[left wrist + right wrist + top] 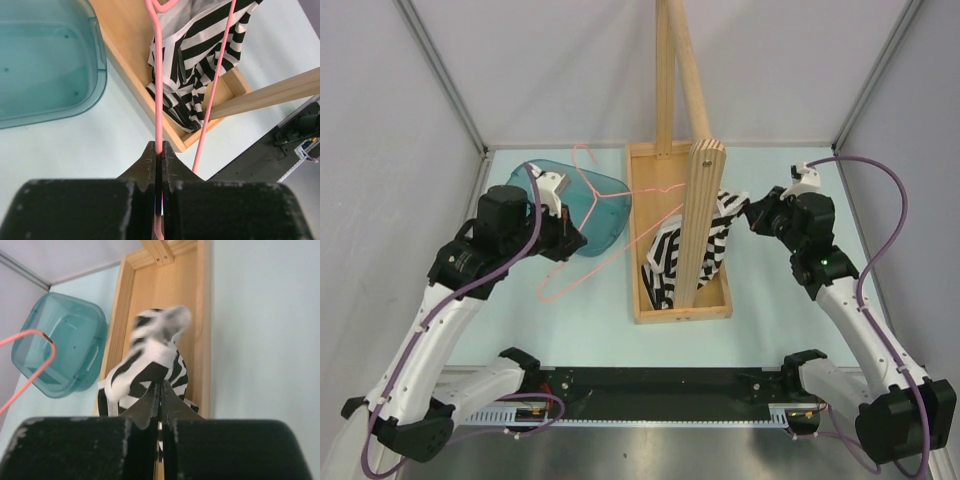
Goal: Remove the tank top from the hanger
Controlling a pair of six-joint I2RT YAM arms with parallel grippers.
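The pink wire hanger point(620, 245) slants from the teal bin toward the wooden tray. My left gripper point(572, 243) is shut on one of its wires, which runs up from between the jaws in the left wrist view point(158, 90). The striped tank top point(670, 250) lies bunched in the tray, behind the wooden upright. My right gripper point(750, 213) is shut on its right edge and lifts a fold of it point(150, 360). In the left wrist view the hanger's wires cross over the garment point(192, 60). I cannot tell whether a strap still hangs on the wire.
A wooden stand has a long tray base point(645, 300), a tall upright point(698, 215) and a slanting rod point(685, 60). A teal plastic bin point(605, 215) sits left of the tray, under the hanger. Grey walls close in the table.
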